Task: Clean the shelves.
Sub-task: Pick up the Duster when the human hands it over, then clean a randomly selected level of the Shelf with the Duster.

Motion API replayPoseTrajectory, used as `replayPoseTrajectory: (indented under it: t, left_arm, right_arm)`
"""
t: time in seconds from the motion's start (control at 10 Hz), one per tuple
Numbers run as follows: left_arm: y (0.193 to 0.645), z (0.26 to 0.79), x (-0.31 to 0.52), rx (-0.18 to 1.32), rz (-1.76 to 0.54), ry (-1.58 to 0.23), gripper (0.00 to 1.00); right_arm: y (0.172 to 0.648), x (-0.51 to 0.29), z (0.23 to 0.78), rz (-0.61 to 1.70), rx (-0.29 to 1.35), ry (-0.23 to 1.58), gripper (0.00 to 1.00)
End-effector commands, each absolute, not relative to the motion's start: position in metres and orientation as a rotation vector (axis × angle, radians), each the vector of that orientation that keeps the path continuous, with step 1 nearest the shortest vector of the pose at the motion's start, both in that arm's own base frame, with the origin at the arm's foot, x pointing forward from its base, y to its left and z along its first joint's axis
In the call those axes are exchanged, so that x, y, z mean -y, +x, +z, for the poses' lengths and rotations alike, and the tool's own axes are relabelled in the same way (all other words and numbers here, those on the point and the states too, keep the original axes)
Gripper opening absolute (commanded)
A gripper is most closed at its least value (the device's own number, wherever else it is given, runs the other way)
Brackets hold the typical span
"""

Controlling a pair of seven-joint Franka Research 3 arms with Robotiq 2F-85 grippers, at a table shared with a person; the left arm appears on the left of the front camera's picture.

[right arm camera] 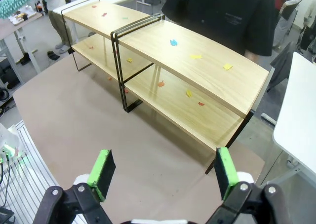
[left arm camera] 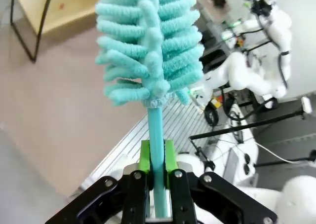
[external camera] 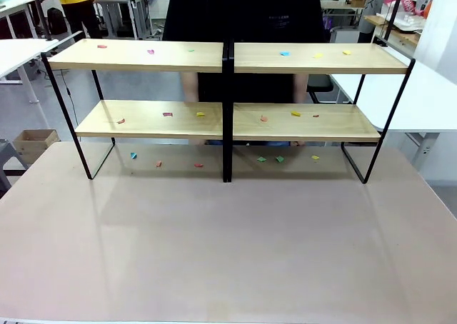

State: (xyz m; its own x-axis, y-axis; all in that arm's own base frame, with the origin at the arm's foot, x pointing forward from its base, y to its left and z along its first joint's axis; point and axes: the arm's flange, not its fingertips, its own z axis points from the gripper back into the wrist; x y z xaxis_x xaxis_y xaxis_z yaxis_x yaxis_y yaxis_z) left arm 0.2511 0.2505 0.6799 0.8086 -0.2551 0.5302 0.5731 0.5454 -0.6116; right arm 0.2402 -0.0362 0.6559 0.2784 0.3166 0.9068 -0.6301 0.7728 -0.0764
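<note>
Meanwhile: duster clamped, shelves littered

The left gripper [left arm camera: 157, 154] is clenched on the thin handle of a teal chenille duster [left arm camera: 148, 41], whose fluffy head rises straight ahead of its fingers. Beyond that head, up and to the left, one end of the shelves [left arm camera: 64, 12] stands on the brownish table [left arm camera: 59, 110]. The right gripper [right arm camera: 163, 167] hangs released, jaws spread wide. The shelves stand well ahead of it across the table, both wooden tiers dotted with coloured paper scraps [right arm camera: 173, 42]. A person in a black top [right arm camera: 222, 12] stands just behind the rack.
</note>
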Motion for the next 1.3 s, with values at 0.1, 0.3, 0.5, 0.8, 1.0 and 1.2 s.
replayPoseTrajectory:
  t: [0.1, 0.3, 0.5, 0.8, 1.0, 1.2]
  left_arm:
    - [0.237, 0.658, -0.272, 0.391, -0.480, -0.801, 0.00]
    - [0.242, 0.671, -0.266, 0.390, -0.480, -0.844, 0.00]
    - [0.242, 0.671, -0.266, 0.390, -0.480, -0.844, 0.00]
    - [0.242, 0.671, -0.266, 0.390, -0.480, -0.844, 0.00]
    - [0.242, 0.671, -0.266, 0.390, -0.480, -0.844, 0.00]
    - [0.242, 0.671, -0.266, 0.390, -0.480, -0.844, 0.00]
  right_arm:
    - [0.241, 0.036, 0.656, 0.655, 1.123, 0.330, 1.00]
    - [0.241, 0.036, 0.656, 0.655, 1.123, 0.330, 1.00]
    - [0.241, 0.036, 0.656, 0.655, 1.123, 0.330, 1.00]
    - [0.241, 0.036, 0.656, 0.655, 1.123, 0.330, 1.00]
    - [0.241, 0.036, 0.656, 0.655, 1.123, 0.330, 1.00]
    - [0.241, 0.036, 0.656, 0.655, 1.123, 0.330, 1.00]
